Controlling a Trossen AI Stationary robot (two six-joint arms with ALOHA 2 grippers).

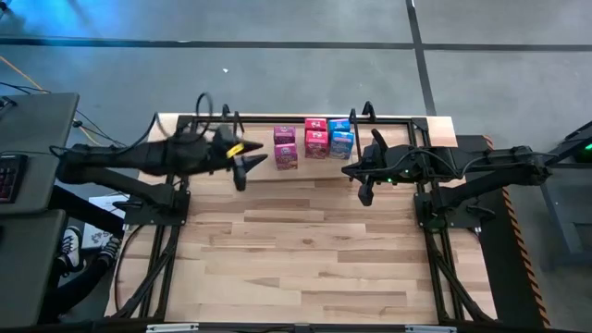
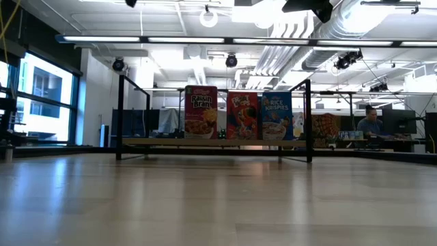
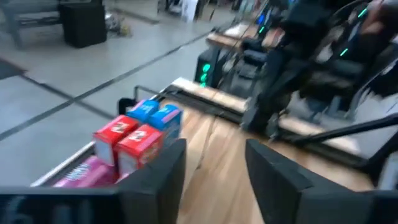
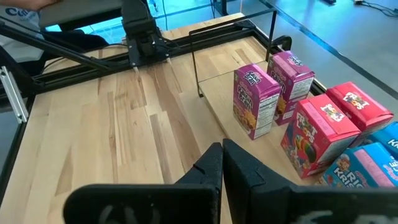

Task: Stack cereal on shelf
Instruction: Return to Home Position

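Observation:
Several cereal boxes stand upright on their bases on the shelf's wooden board (image 2: 157, 142) at the table's far edge: two purple-pink ones (image 1: 285, 146), two red ones (image 1: 316, 135) and two blue ones (image 1: 341, 136). The low view shows them side by side (image 2: 242, 116) inside the shelf's black wire frame (image 2: 308, 119). My left gripper (image 1: 252, 168) hovers open, left of the purple boxes and near the shelf's front. In its wrist view the gripper (image 3: 214, 180) has nothing between the fingers. My right gripper (image 1: 353, 171) hangs shut in front of the blue boxes. Its fingers (image 4: 239, 165) touch nothing.
Bare wooden tabletop (image 1: 305, 250) stretches from the shelf to the near edge. Black frame rails (image 1: 157, 268) run along both table sides. A desk with a keyboard (image 1: 9, 176) stands to the left. A person (image 2: 371, 121) sits in the room far behind the table.

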